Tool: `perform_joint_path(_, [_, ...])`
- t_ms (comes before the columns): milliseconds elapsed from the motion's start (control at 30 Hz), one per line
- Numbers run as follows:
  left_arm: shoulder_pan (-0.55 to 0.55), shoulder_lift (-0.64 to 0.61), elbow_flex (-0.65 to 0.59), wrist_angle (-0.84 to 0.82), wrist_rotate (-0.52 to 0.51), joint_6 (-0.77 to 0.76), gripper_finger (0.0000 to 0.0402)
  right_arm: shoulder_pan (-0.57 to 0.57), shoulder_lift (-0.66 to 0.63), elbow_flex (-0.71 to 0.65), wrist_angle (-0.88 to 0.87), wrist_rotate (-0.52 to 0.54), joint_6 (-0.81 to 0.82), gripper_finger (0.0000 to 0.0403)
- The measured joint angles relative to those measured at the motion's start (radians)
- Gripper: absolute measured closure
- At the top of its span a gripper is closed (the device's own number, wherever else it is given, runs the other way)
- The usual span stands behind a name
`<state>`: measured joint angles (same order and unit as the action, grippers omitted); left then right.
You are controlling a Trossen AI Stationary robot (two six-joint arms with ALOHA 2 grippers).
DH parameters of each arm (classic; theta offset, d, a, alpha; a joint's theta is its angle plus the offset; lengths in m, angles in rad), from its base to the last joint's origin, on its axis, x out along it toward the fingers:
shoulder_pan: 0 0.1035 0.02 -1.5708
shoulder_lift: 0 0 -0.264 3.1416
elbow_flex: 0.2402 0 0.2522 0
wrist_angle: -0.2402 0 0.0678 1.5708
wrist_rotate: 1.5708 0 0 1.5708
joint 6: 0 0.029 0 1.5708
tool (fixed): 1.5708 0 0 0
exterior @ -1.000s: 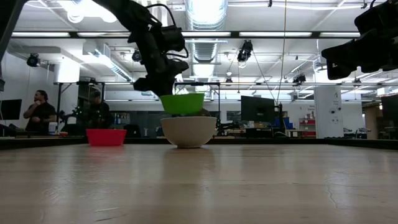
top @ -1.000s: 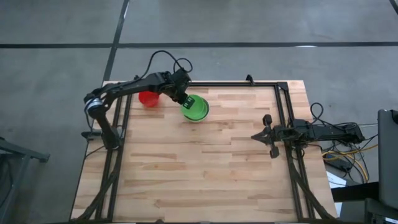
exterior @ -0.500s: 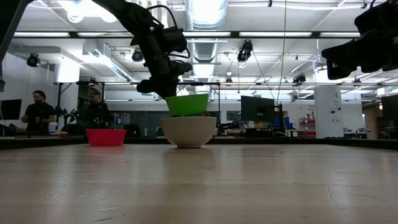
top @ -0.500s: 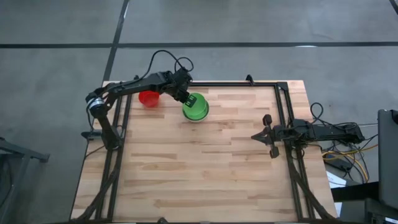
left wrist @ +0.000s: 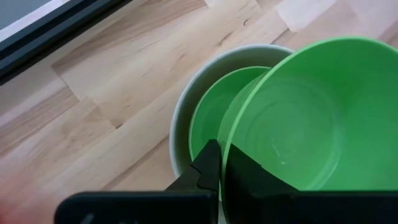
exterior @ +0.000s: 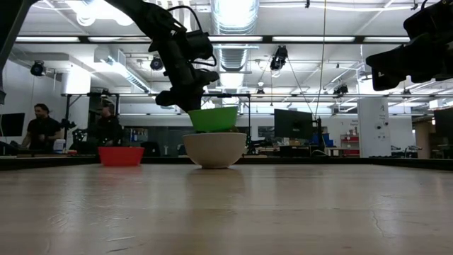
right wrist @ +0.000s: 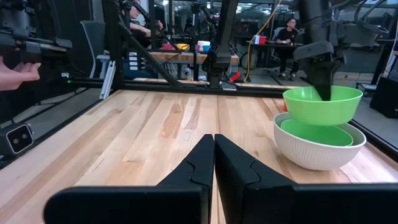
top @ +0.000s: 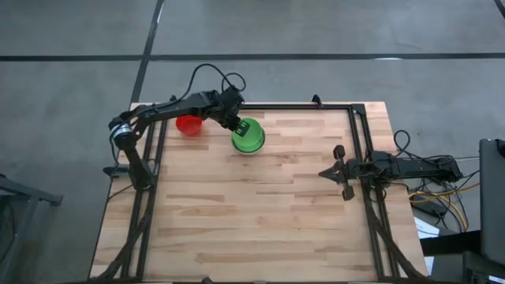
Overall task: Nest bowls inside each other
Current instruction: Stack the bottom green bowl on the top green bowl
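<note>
One green bowl (top: 249, 136), pinched at its rim by the left gripper (top: 237, 124), is still over the stack. Low view: it's dropped closer to the white bowl (exterior: 214, 149). Left wrist: another green bowl (left wrist: 214, 112) already nested. Right gripper (top: 340, 172) parked, fingers together. Release looks next; red bowl (top: 188, 125) waits.

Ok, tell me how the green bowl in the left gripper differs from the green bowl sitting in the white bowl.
The held green bowl is pinched by its rim in the left gripper and hangs in the air; the nested green bowl sits free inside the white bowl. The held one is tilted and offset to one side; the nested one lies level and centred. Both are the same bright green, round, and look about equal in size.
</note>
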<state>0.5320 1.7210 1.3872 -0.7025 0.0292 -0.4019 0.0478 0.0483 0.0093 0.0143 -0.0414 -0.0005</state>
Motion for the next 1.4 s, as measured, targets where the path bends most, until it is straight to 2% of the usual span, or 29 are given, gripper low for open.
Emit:
perform_joint_path(1133, [-0.024, 0.000, -0.068, 0.065, 0.018, -0.021, 0.0394, 0.000, 0.000, 0.000, 0.000, 0.000, 0.000, 0.0394])
perform_joint_path(1400, [-0.024, 0.039, -0.068, 0.074, 0.020, -0.023, 0.0394, 0.000, 0.000, 0.000, 0.000, 0.000, 0.000, 0.0394])
